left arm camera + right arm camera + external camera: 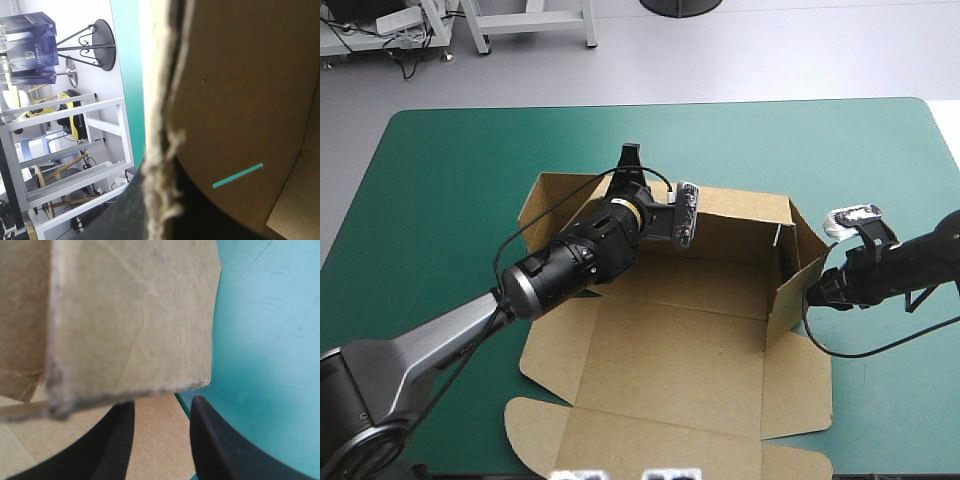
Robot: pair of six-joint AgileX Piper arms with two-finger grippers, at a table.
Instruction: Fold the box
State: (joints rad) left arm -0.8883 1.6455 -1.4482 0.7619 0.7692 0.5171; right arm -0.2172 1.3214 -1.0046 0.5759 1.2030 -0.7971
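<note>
left gripper: clamped on the box at the top edge of the far wall, left of centre. in the left wrist view the raw board edge runs straight up between its black fingers, one each side, so it's pinching a single sheet. just beside the grip, on the inner face, a thin slit shows the teal-green cover through it, prob a tuck slot.

box sits mid-table on the teal-green cover, half built: far wall and right wall are up, the left side flap leans outward by the l gripper, and the near panels are flat toward the robot.

right gripper: fingers parted, holding nothing. it's at the near end of the right wall, outside the box. in the right wrist view the wall's end flap stands just ahead of the tips, w/ flat board and cover showing in the gap.

handling, my read: light corrugated board, stiff across panels, bends easily only on the creases. dry and not slippery, but edges fray and crush if pinched hard. one-point holds let a wall swing. best hold is near a top edge, close to a crease or corner, w/ the other gripper bracing the neighbouring wall. avoid gripping at the slot since the board's weakest there.
</note>
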